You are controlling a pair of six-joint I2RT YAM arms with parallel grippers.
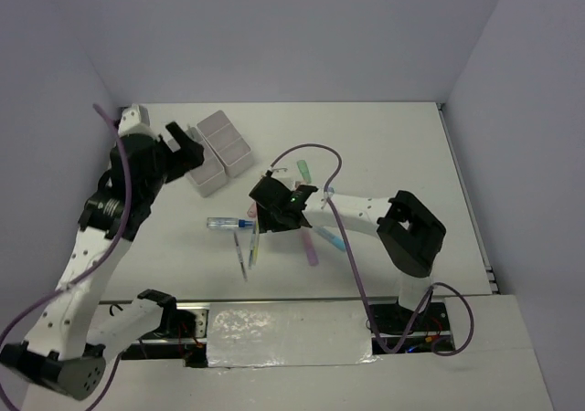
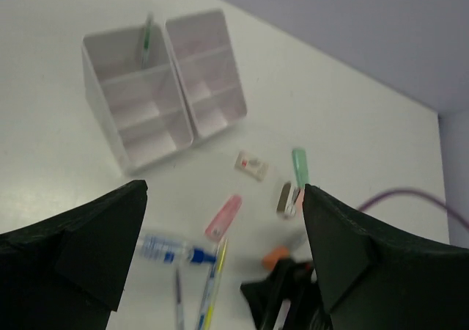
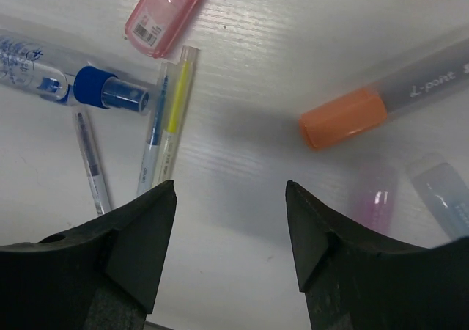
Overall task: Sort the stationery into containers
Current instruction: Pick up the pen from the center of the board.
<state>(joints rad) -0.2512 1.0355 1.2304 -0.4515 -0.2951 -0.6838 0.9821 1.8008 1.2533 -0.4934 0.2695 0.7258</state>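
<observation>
The white bins (image 1: 219,151) stand at the back left, and the left wrist view (image 2: 161,88) shows a green pen (image 2: 146,40) standing in one. My left gripper (image 1: 187,142) is open and empty, raised just left of the bins (image 2: 223,191). My right gripper (image 1: 279,212) is open and empty, low over the loose stationery (image 3: 231,191). Beneath it lie a pink highlighter (image 3: 165,11), a clear blue-capped tube (image 3: 58,77), a yellow pen (image 3: 172,117), a thin pen (image 3: 91,161), an orange highlighter (image 3: 381,103), a purple one (image 3: 374,198) and a blue one (image 3: 443,191).
A green highlighter (image 2: 299,167), a small eraser (image 2: 251,165) and a small dark clip-like item (image 2: 284,198) lie on the table beyond the right gripper. A purple cable (image 1: 320,155) arcs over the right arm. White walls close in the table at the back and sides.
</observation>
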